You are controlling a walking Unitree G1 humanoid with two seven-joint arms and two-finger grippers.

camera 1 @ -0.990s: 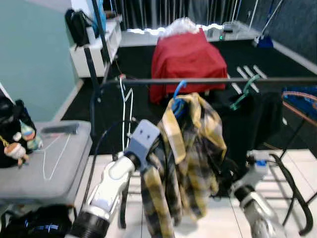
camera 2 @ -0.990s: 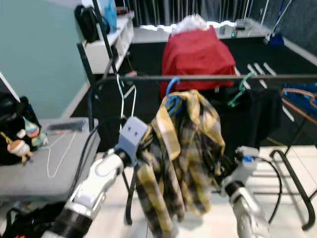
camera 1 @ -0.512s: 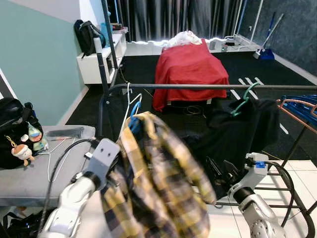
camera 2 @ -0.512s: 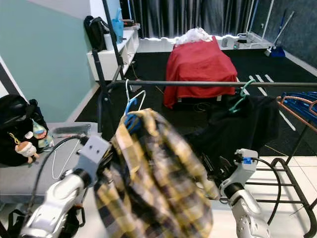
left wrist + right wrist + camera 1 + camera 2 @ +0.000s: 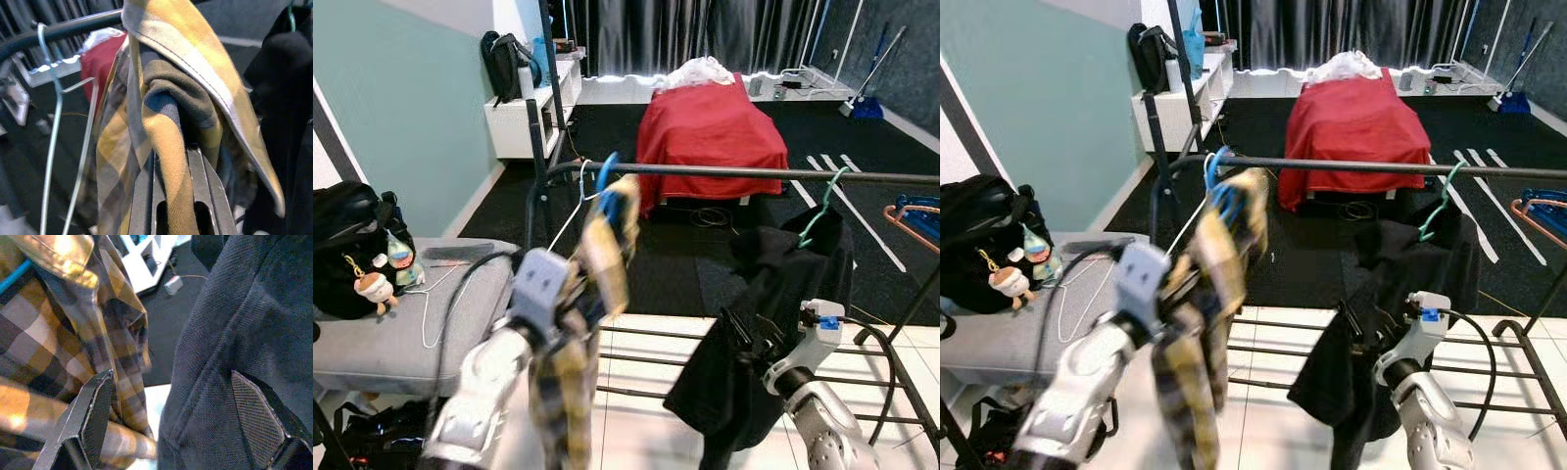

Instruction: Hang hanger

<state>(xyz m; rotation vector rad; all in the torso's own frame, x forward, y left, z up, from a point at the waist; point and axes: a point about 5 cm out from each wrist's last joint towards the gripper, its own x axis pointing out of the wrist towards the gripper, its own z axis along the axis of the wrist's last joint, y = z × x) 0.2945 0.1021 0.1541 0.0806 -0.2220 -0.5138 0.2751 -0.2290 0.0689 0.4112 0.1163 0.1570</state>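
A yellow plaid shirt [image 5: 597, 255] hangs on a blue hanger [image 5: 606, 174]. My left gripper [image 5: 173, 152] is shut on the shirt's fabric just under the collar. The blue hook is level with the dark clothes rail [image 5: 754, 174], near its left end; I cannot tell whether it rests on the rail. A white wire hanger [image 5: 55, 122] hangs on the rail beside it. A black garment [image 5: 773, 323] hangs from a teal hanger [image 5: 824, 201] further right. My right gripper [image 5: 171, 382] is open, its fingers [image 5: 95, 404] against the black garment.
At my left, a grey bench [image 5: 372, 343] carries a black bag [image 5: 347, 245], a small doll and a wire hanger. A low metal rack [image 5: 881, 382] lies on the floor under the rail. A red-covered bed [image 5: 710, 122] and white shelf [image 5: 524, 117] stand beyond.
The camera view has shifted. My left gripper has lifted the plaid shirt, which has turned edge-on, and the blue hook has come up to the rail. The right gripper has stayed open at the black garment.
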